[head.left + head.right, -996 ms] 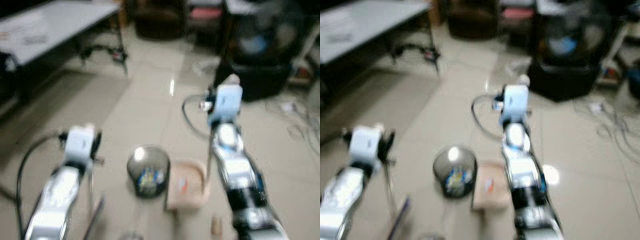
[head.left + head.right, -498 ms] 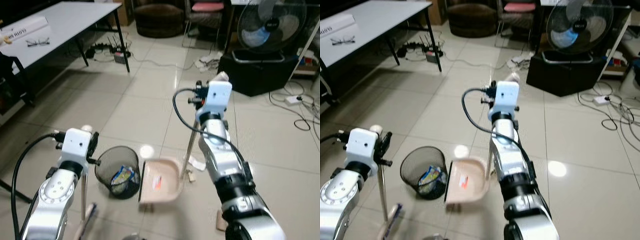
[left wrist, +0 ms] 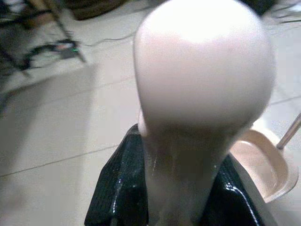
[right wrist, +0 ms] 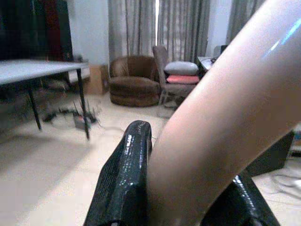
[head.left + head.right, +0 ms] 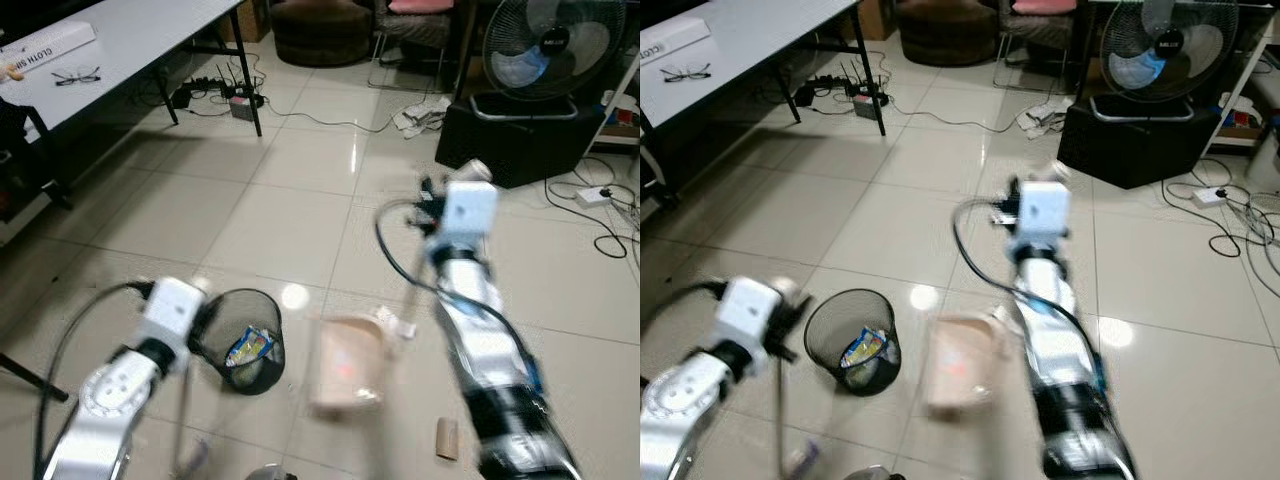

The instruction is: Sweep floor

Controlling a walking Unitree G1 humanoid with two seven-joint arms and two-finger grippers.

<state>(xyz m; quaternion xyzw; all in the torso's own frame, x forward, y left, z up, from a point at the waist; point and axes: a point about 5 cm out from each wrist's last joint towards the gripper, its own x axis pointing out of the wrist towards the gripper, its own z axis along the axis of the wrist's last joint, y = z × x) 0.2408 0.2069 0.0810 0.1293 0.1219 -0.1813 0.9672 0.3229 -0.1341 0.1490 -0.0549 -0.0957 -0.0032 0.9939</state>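
My left gripper (image 5: 190, 312) is shut on the pink rounded top of the broom handle (image 3: 202, 89), low on the left; the thin broom pole (image 5: 184, 400) runs down toward the floor. My right gripper (image 5: 440, 197) is shut on the pink dustpan handle (image 4: 221, 122), with black fingers (image 4: 126, 179) on both sides of it. The pink dustpan (image 5: 346, 364) lies blurred on the tiles, just right of a black mesh waste bin (image 5: 240, 340) holding coloured wrappers. A scrap of paper (image 5: 392, 320) and a cardboard tube (image 5: 446, 438) lie on the floor near the dustpan.
A white table (image 5: 120, 40) stands at the far left with cables under it. A fan (image 5: 545, 50) on a black box (image 5: 515, 140), a brown seat (image 5: 320, 30) and loose cords (image 5: 610, 215) are at the back and right. Open tiles lie ahead.
My right arm has swung to the right, and the dustpan has slid right, away from the bin. My left gripper has shifted slightly right and lower with the broom. Both arms now blur.
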